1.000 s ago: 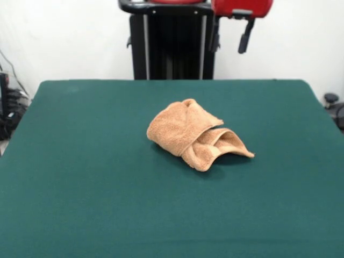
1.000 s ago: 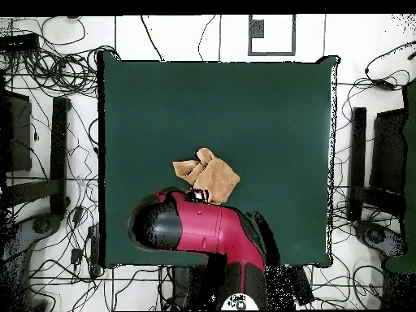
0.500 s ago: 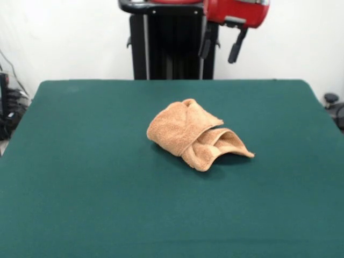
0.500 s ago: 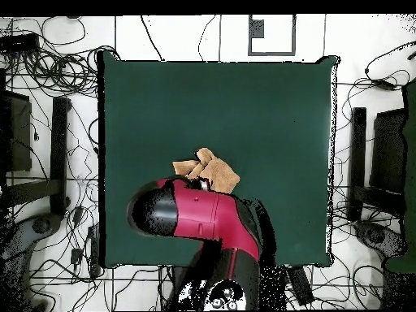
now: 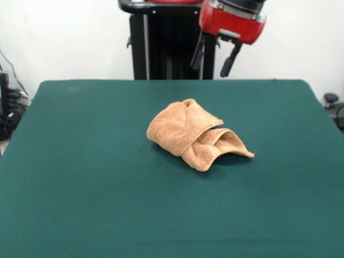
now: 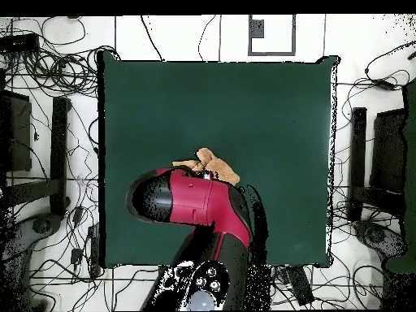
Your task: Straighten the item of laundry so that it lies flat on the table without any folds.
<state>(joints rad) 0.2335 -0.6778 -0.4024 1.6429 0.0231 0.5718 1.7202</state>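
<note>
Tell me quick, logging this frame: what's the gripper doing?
Gripper: open, holding nothing, up above the table, clear of the towel.

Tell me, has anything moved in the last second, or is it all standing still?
The gripper has come lower and shifted left in the front view, fingers apart and empty. From overhead, the arm now covers more of the towel. The towel stayed crumpled in place on the table, untouched.

From overhead, the arm (image 6: 195, 203) covers most of the towel (image 6: 218, 166); only its twelve o'clock edge peeks out. The end effector (image 5: 214, 55) is partly hidden there too. In front, the counter (image 5: 80, 204) is cut off at six o'clock.
</note>
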